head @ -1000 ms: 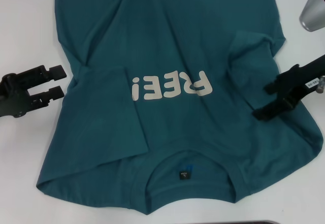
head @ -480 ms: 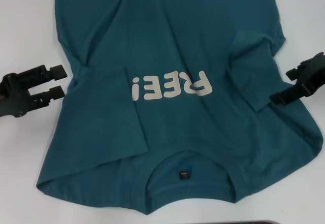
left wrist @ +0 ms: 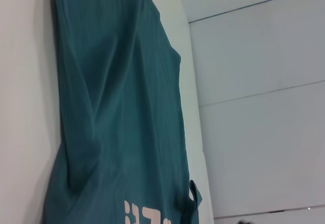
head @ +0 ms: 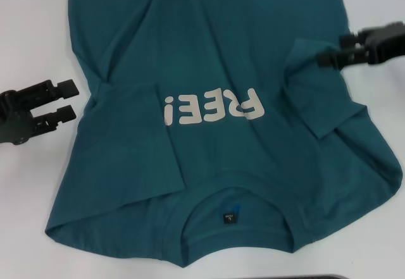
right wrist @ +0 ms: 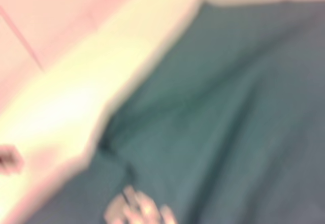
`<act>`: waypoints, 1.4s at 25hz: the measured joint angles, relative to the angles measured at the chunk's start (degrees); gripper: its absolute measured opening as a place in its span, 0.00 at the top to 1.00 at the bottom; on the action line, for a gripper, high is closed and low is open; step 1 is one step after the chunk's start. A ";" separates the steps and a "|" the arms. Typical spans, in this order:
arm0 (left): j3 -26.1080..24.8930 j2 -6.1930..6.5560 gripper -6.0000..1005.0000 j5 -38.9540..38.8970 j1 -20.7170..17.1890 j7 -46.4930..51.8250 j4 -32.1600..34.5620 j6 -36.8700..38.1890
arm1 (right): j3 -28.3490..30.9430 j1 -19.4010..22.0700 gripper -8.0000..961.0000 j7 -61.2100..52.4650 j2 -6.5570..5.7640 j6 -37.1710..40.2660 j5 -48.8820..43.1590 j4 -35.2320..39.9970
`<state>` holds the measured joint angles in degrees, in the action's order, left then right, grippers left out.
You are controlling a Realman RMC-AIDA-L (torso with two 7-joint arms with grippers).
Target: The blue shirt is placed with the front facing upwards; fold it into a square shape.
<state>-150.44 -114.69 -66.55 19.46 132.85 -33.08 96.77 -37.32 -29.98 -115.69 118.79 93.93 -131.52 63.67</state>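
Note:
The blue shirt [head: 215, 51] lies spread on the white table, front up, with its collar at the near edge and a small black label [head: 228, 217] inside it. Its pale letters [head: 212, 107] read upside down. Both sleeves are folded in over the body, the left sleeve [head: 126, 140] and the right sleeve [head: 316, 95]. My left gripper [head: 71, 100] is open and empty over the table just off the shirt's left edge. My right gripper [head: 338, 49] is open and empty over the shirt's right edge, at the folded sleeve's far end. The wrist views show the shirt's cloth [left wrist: 117, 107] [right wrist: 228, 107].
Bare white table [head: 31, 32] borders the shirt on both sides. A dark object's edge [head: 316, 277] shows at the near rim of the head view. Pale wall panels [left wrist: 254, 82] lie beyond the table in the left wrist view.
My right gripper has moved away from me along the shirt's right edge, from the level of the letters to the sleeve's far end. The left gripper has hardly moved.

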 joint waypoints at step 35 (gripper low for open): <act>-3.95 2.95 0.25 8.82 -10.21 -3.34 0.61 12.85 | 9.45 8.84 0.05 -0.35 -4.78 5.24 23.21 -23.36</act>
<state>-154.39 -111.74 -57.73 9.24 129.51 -32.48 109.62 -27.87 -21.14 -116.03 114.01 99.17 -108.32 40.31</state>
